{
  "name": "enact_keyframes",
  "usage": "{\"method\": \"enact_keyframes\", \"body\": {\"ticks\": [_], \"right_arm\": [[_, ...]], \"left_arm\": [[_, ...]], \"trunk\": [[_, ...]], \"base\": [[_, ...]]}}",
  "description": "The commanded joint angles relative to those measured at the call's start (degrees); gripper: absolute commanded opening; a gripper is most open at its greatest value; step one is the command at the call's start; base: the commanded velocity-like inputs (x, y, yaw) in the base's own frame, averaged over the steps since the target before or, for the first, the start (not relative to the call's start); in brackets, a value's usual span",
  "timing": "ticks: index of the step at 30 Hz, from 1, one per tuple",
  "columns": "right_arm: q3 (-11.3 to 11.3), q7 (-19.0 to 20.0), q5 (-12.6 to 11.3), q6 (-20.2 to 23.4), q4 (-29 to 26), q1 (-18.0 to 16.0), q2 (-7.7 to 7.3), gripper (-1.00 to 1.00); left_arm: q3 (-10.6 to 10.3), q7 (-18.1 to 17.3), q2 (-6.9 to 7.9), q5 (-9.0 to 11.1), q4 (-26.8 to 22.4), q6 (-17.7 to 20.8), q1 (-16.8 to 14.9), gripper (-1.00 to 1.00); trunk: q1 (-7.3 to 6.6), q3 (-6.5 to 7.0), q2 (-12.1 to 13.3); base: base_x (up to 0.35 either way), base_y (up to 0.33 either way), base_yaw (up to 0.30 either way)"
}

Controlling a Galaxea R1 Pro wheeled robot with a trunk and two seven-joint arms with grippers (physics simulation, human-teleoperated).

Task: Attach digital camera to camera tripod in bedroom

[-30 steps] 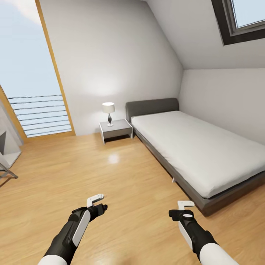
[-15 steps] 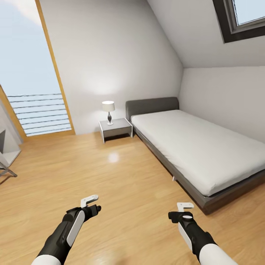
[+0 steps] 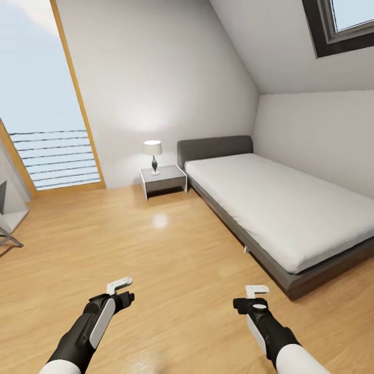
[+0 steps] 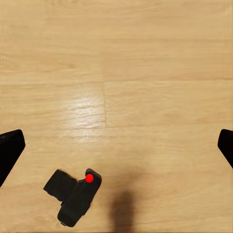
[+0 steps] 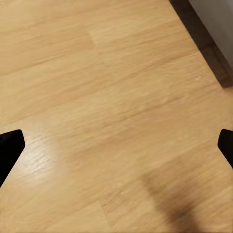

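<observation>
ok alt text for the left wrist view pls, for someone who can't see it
A small black digital camera with a red dot lies on a light wood plank floor, seen from above, with a soft shadow beside it. The dark tips of the left gripper's fingers sit far apart at the two sides of the picture, holding nothing.

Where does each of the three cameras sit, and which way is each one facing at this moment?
Head view: from the robot's head, facing forward and down into the bedroom at the bed and nightstand; both arms show, left gripper and right gripper.
Left wrist view: on the left arm, facing down at the wood floor and the digital camera; dark fingertips at the edges.
Right wrist view: on the right arm, facing down at the floor beside the bed's dark base; fingertips show.
All share the plank floor.
</observation>
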Motion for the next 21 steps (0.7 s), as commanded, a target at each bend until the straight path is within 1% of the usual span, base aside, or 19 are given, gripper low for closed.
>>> {"method": "enact_keyframes", "body": {"ticks": [1, 5, 6, 7, 8, 9, 11, 13, 14, 16, 18, 19, 20, 21], "right_arm": [[-0.1, -0.1, 0.4, 0.4, -0.1, 0.0, 0.08, 1.00], [-0.6, -0.2, -0.1, 0.1, 0.0, 0.0, 0.16, 1.00], [-4.5, -0.4, -2.3, 0.9, -0.1, 0.0, -0.22, 1.00], [-5.6, -0.4, -3.1, 1.1, -0.1, 0.0, -0.28, 1.00], [-7.8, -0.2, -4.5, 1.3, -0.2, 0.0, -0.40, 1.00], [-9.4, 0.1, -5.4, 1.8, -0.6, 0.0, -0.53, 1.00], [-10.1, 1.0, -6.0, 3.2, -1.2, 0.0, -0.62, 1.00], [-10.5, 2.8, -6.4, 5.6, -2.2, 0.0, -0.72, 1.00], [-10.6, 6.0, -6.6, 8.7, -3.6, 0.0, -1.00, 1.00], [-10.6, 10.6, -6.7, 12.3, -5.4, 0.0, -1.62, 1.00], [-10.6, 16.2, -6.6, 15.7, -7.2, 0.0, -2.50, 1.00], [-10.6, 21.8, -6.0, 18.5, -8.8, 0.0, -3.38, 1.00], [-10.6, 24.4, -5.6, 19.5, -9.3, 0.0, -3.77, 1.00], [-10.7, 28.6, -4.7, 20.9, -10.2, 0.0, -4.36, 1.00]], "left_arm": [[0.0, 0.9, 0.02, 0.6, -0.1, 0.2, 0.0, 1.00], [0.0, 1.9, 0.12, 0.4, -0.3, 0.2, 0.0, 1.00], [0.1, 2.3, 0.16, 0.4, -0.5, 0.2, 0.0, 1.00], [0.1, 2.4, 0.16, 0.3, -0.6, 0.2, 0.0, 1.00], [0.1, 2.4, 0.17, 0.3, -0.6, 0.1, 0.0, 1.00], [0.1, 2.5, 0.17, 0.3, -0.7, 0.1, 0.0, 1.00], [0.1, 2.5, 0.14, 0.3, -0.8, 0.1, 0.0, 1.00], [0.1, 2.5, 0.12, 0.3, -0.9, 0.1, 0.0, 1.00], [0.1, 2.4, 0.05, 0.3, -0.9, 0.1, 0.0, 1.00], [0.1, 2.4, 0.00, 0.3, -1.0, 0.1, 0.0, 1.00], [0.1, 2.4, -0.03, 0.3, -1.0, 0.0, 0.0, 1.00], [0.1, 2.4, -0.05, 0.3, -1.0, -0.1, 0.0, 1.00], [0.1, 2.4, -0.06, 0.3, -1.0, -0.1, 0.0, 1.00], [0.1, 2.3, -0.07, 0.3, -1.0, -0.2, 0.0, 1.00]], "trunk": [[0.22, -0.24, -0.4], [1.10, -0.96, -2.0], [1.32, -1.14, -2.4], [1.54, -1.32, -2.8], [1.76, -1.50, -3.2], [1.98, -1.68, -3.7], [2.42, -2.03, -4.5], [2.85, -2.39, -5.3], [3.07, -2.57, -5.7], [3.51, -2.93, -6.5], [3.95, -3.29, -7.3], [4.17, -3.47, -7.7], [4.39, -3.65, -8.1], [4.61, -3.83, -8.5]], "base": [[0.000, 0.000, 0.000], [0.000, 0.000, 0.000], [0.000, 0.000, 0.000], [0.000, 0.000, 0.000], [0.000, 0.000, 0.000], [0.000, 0.000, 0.000], [0.000, 0.000, 0.000], [0.000, 0.000, 0.000], [0.000, 0.000, 0.000], [0.000, 0.000, 0.000], [0.000, 0.000, 0.000], [0.000, 0.000, 0.000], [0.000, 0.000, 0.000], [0.000, 0.000, 0.000]]}}
